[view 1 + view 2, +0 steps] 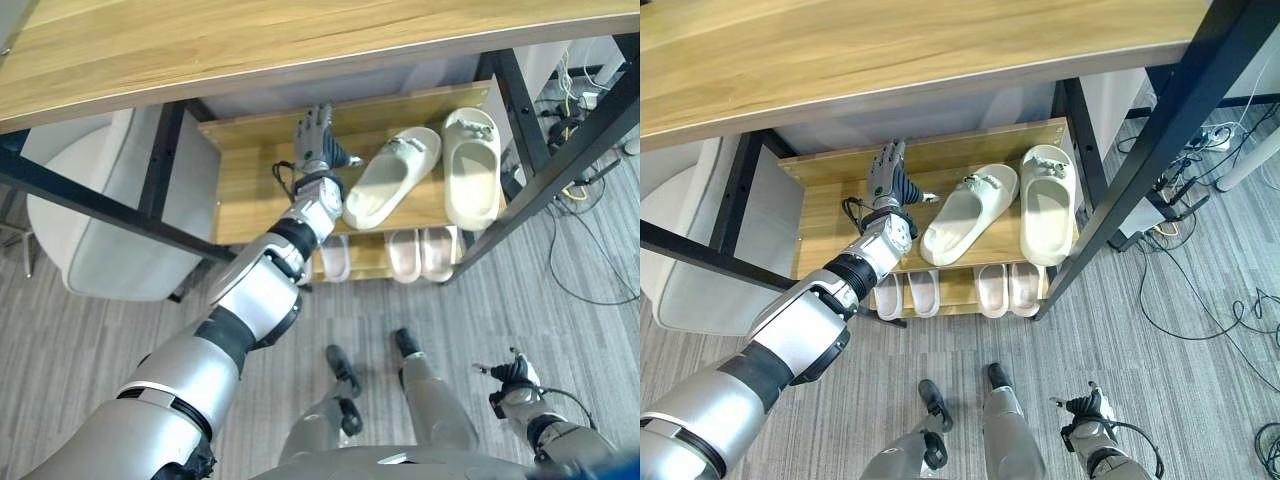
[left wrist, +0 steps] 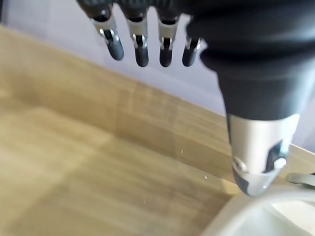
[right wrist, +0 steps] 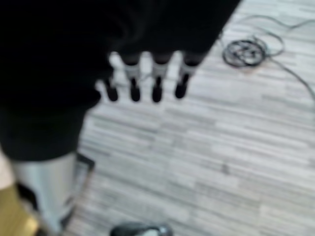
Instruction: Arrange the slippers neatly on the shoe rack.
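1. Shoe rack (image 1: pixel 830 215): a low wooden rack with two shelves, standing under a wooden table (image 1: pixel 250 45) with a black frame. The left half of its upper shelf is bare wood.
2. Upper-shelf pair: two cream slippers lie on the right half of the upper shelf. The right slipper (image 1: pixel 1048 205) lies straight, toe toward the back. The left slipper (image 1: pixel 960 213) is skewed, its toe angled toward its mate and its heel swung out to the left. Judgement: both slippers are already on the rack; squaring the skewed one beside its mate is the remaining work.
3. Lower-shelf slippers (image 1: pixel 1008 288): pale pairs lie in a row, partly hidden by the upper shelf. They appear orderly.
4. Left hand (image 1: pixel 888 175): extended over the upper shelf, just beside the heel of the skewed slipper. Fingers are straight and released, holding nothing; the left wrist view shows the thumb next to the slipper's pale edge.
5. Right hand (image 1: pixel 515 382): low beside the body above the grey floor, idle, fingers relaxed and empty.
6. Markings: no brand, label or writing is legible on any item.
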Robot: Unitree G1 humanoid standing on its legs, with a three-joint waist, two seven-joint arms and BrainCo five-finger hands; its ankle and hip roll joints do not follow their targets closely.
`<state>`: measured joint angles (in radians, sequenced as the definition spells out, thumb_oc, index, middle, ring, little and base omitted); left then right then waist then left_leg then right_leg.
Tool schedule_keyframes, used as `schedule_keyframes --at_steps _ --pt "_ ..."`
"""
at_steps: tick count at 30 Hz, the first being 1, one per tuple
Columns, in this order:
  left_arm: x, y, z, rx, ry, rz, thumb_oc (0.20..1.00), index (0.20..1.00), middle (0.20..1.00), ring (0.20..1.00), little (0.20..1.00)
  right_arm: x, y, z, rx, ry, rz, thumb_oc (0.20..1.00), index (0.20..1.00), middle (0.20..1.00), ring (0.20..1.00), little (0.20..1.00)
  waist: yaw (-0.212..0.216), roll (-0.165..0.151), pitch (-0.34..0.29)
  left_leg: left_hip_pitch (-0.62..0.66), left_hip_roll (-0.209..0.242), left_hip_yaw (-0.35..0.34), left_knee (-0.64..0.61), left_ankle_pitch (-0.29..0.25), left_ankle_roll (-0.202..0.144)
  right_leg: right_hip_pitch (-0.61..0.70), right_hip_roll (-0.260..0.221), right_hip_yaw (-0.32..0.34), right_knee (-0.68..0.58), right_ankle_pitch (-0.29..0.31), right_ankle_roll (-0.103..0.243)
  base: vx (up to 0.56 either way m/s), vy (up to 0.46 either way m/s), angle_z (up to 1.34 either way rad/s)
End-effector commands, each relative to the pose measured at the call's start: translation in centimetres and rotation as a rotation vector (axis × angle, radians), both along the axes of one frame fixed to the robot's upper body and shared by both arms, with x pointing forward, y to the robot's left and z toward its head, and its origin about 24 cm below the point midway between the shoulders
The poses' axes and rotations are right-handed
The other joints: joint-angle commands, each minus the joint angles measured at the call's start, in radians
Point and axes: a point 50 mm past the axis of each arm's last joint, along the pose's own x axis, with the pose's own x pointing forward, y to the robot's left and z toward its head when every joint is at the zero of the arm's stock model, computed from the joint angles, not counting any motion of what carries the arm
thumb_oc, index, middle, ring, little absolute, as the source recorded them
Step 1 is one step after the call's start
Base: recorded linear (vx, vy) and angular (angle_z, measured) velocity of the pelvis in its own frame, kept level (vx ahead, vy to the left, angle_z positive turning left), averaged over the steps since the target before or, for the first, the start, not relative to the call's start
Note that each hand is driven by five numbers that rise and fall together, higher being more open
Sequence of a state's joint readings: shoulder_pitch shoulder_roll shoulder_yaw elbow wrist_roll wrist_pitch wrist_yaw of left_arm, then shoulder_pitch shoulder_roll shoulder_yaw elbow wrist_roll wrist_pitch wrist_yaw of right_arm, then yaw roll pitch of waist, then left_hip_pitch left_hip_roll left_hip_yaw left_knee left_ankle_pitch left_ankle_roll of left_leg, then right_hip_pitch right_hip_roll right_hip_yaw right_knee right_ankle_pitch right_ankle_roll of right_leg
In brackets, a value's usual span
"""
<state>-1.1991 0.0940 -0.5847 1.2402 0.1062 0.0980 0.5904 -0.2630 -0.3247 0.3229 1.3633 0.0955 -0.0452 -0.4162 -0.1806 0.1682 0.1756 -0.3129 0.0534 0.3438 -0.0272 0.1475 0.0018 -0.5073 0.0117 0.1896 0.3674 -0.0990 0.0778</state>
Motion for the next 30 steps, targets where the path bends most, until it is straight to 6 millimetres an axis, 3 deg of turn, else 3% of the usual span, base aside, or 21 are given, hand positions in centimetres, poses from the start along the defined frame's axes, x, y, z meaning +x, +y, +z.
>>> schedule_keyframes --at_steps 1,8,13,19,30 --pt "0.9 1.2 2.5 -0.154 -0.017 0.019 1.0 1.0 1.0 1.0 1.0 1.0 -2.2 1.3 -0.063 -0.003 -0.036 1.0 1.0 1.0 1.0 1.0 0.007 0.038 0.051 -0.02 0.023 -0.146 0.06 -0.064 -0.054 0.036 -0.049 -0.081 -0.108 0.062 0.016 0.0 0.0 0.0" --pt "0.4 0.2 2.0 -0.244 -0.005 -0.155 1.0 1.0 1.0 1.0 1.0 1.5 -1.7 1.3 -0.043 -0.006 -0.059 1.0 1.0 1.0 1.0 1.0 0.036 0.059 0.057 -0.012 0.019 -0.151 0.055 -0.059 -0.053 0.046 -0.052 -0.083 -0.111 0.063 0.016 -0.02 0.003 0.06" --pt "-0.4 0.3 2.2 -0.192 -0.04 -0.256 1.0 1.0 1.0 1.0 1.0 1.2 -0.4 0.7 -0.001 0.002 -0.063 1.0 1.0 1.0 1.0 1.0 0.049 0.064 0.054 -0.013 0.019 -0.152 0.054 -0.055 -0.053 0.053 -0.05 -0.083 -0.118 0.068 0.015 -0.01 0.002 0.01" --pt "-0.8 2.3 2.8 -0.104 -0.074 -0.283 1.0 1.0 1.0 1.0 1.0 1.2 0.7 0.2 0.027 0.015 -0.035 1.0 1.0 1.0 1.0 1.0 0.055 0.063 0.057 -0.015 0.02 -0.151 0.052 -0.055 -0.053 0.048 -0.048 -0.083 -0.113 0.067 0.015 0.0 0.0 0.0" --pt "-1.6 6.8 2.1 0.042 -0.038 -0.264 1.0 1.0 1.0 1.0 1.0 0.2 1.2 -0.5 0.067 0.052 -0.028 1.0 1.0 1.0 1.0 1.0 0.065 0.06 0.055 -0.031 0.023 -0.151 0.073 -0.062 -0.053 0.036 -0.045 -0.086 -0.096 0.065 0.012 0.0 0.0 0.0"
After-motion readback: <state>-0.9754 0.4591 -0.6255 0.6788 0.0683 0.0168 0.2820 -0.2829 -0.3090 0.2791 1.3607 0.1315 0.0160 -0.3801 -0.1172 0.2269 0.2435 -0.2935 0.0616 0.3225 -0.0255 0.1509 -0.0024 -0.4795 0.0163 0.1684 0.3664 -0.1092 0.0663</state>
